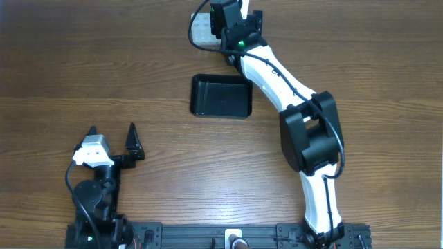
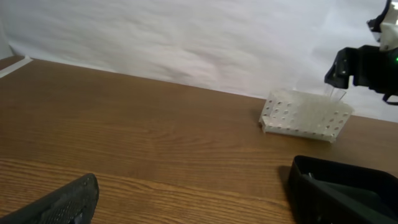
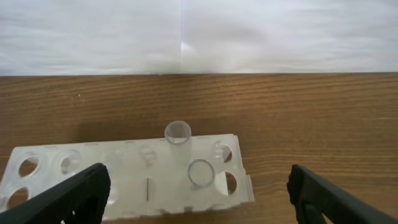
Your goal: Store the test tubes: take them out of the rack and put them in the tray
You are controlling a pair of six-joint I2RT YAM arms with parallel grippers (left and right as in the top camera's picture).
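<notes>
A clear plastic test tube rack (image 3: pixel 124 180) stands at the far edge of the table, also seen as the rack (image 1: pixel 202 31) and the rack (image 2: pixel 303 115). Two clear test tubes stand upright in it: one tube (image 3: pixel 178 133) in the back row, another tube (image 3: pixel 200 174) in the front row. My right gripper (image 3: pixel 196 169) hovers open just above the rack, its fingers (image 3: pixel 74 196) spread wide on either side of the tubes. The black tray (image 1: pixel 220 97) lies nearer the middle. My left gripper (image 1: pixel 113 135) rests open near its base, far from both.
A white backdrop (image 3: pixel 199 31) rises behind the rack at the table's far edge. The wooden table (image 1: pixel 360 55) stretches bare around the tray. The right arm (image 1: pixel 277 76) slants over the table just right of the tray.
</notes>
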